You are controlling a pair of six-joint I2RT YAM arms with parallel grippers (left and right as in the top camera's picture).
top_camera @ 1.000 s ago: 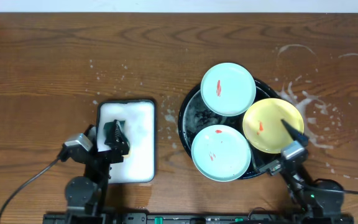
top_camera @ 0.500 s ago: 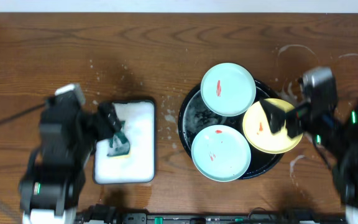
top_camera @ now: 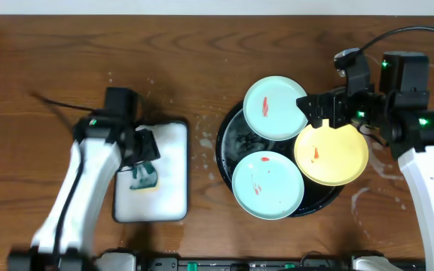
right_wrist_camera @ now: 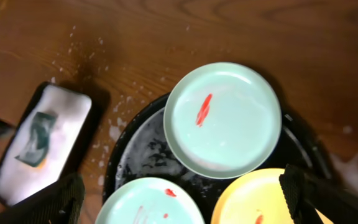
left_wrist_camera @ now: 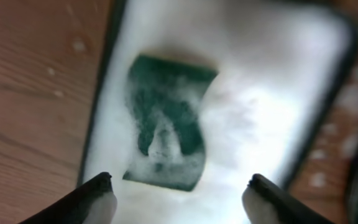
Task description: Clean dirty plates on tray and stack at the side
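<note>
Three plates lie in the black round tray [top_camera: 223, 143]: a mint one [top_camera: 276, 108] at the back, a second mint one [top_camera: 267, 185] at the front and a yellow one [top_camera: 331, 153] at the right, all with red smears. My right gripper [top_camera: 311, 111] hovers open above the gap between the back mint plate [right_wrist_camera: 222, 118] and the yellow plate [right_wrist_camera: 260, 199], holding nothing. My left gripper [top_camera: 143, 154] hangs open over the white foam tray [top_camera: 168, 173]. The green sponge [left_wrist_camera: 169, 127] lies just ahead of its fingertips [left_wrist_camera: 98, 196].
The white foam tray [right_wrist_camera: 61, 106] with the sponge [right_wrist_camera: 36, 138] stands left of the black tray [right_wrist_camera: 123, 162]. White foam streaks mark the brown tabletop [top_camera: 364, 192] to the right of the black tray. The far half of the table is bare wood.
The left arm has come down and the right has risen a little. The left now hangs over the sponge tray and its jaws have narrowed a little. The right has swung out over the plates.
</note>
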